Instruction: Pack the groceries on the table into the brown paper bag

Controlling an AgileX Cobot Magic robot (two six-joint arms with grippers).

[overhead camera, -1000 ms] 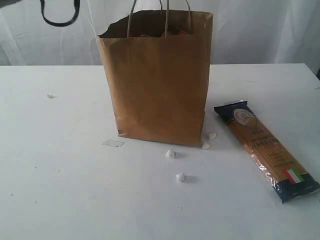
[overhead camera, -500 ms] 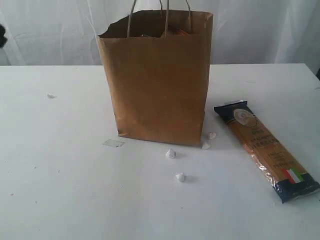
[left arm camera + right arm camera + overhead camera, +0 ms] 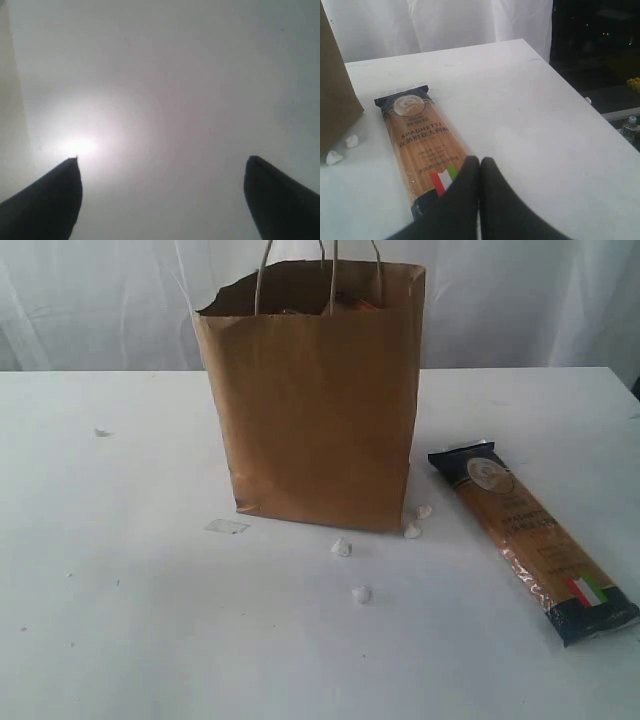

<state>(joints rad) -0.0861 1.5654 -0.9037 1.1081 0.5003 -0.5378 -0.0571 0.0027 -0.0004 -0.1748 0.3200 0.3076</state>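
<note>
The brown paper bag [image 3: 318,390] stands upright at the middle back of the white table [image 3: 120,570], its string handles up; something orange-brown shows just inside its rim. A long spaghetti packet [image 3: 530,537] lies flat on the table to the bag's right, and the right wrist view shows it too [image 3: 420,140]. My right gripper [image 3: 479,161] is shut with nothing in it, its tips in the air short of the packet's near end by the flag mark. My left gripper [image 3: 162,162] is open and empty, facing a plain pale surface. Neither gripper shows in the exterior view.
Small white crumbs [image 3: 342,547] and a scrap of clear tape [image 3: 226,527] lie in front of the bag. A white curtain hangs behind the table. The table's right edge [image 3: 580,95] drops off to a dark area.
A dark loop at the upper left of the exterior view has gone out of frame. The bag and spaghetti packet have not moved.
</note>
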